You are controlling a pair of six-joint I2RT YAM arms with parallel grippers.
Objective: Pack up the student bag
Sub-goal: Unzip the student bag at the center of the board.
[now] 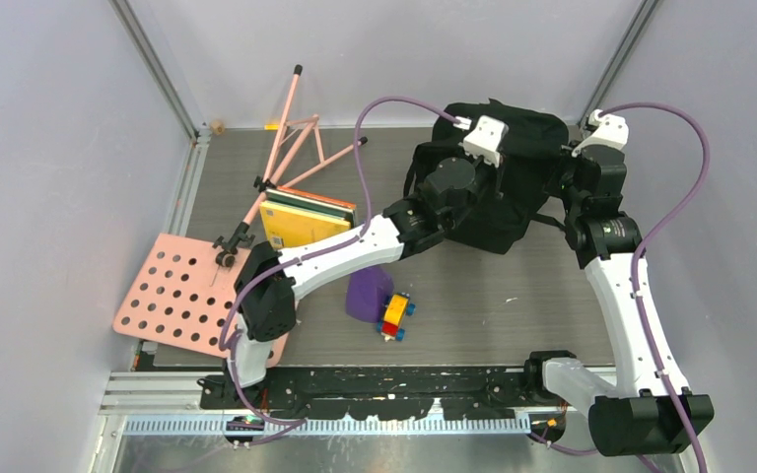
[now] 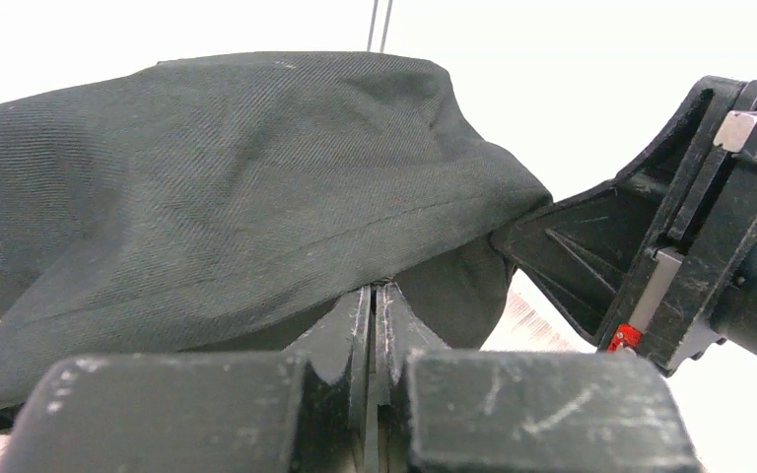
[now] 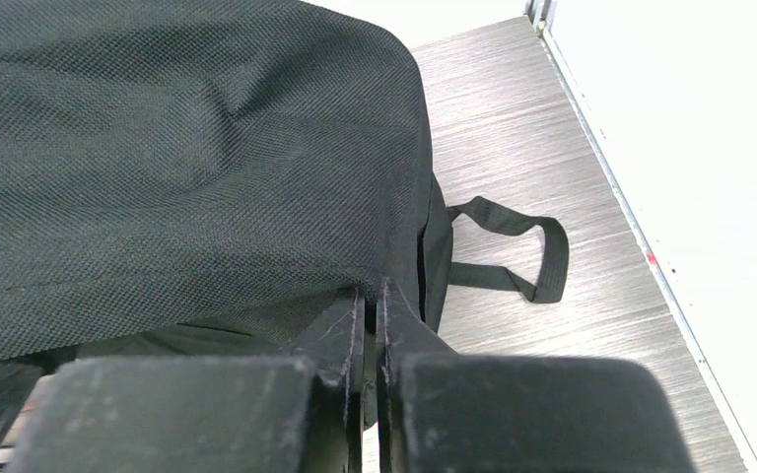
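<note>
The student bag (image 1: 513, 202) is a black floppy backpack at the back of the table, right of centre. My left gripper (image 1: 499, 166) is at its top left, and in the left wrist view the left gripper (image 2: 376, 288) is shut on the edge of a fabric flap (image 2: 237, 197). My right gripper (image 1: 566, 160) is at the bag's top right; the right wrist view shows the right gripper (image 3: 373, 288) pinched shut on the bag's fabric edge (image 3: 187, 168). A strap loop (image 3: 537, 258) lies on the table beyond. The right gripper's body (image 2: 670, 256) shows at that flap's right end.
A yellow book (image 1: 301, 223), a purple container (image 1: 367, 294) and a toy of coloured blocks (image 1: 396, 315) lie left of and in front of the bag. A pink perforated board (image 1: 179, 296) and a pink folding stand (image 1: 292, 138) sit at the left. Walls enclose the table.
</note>
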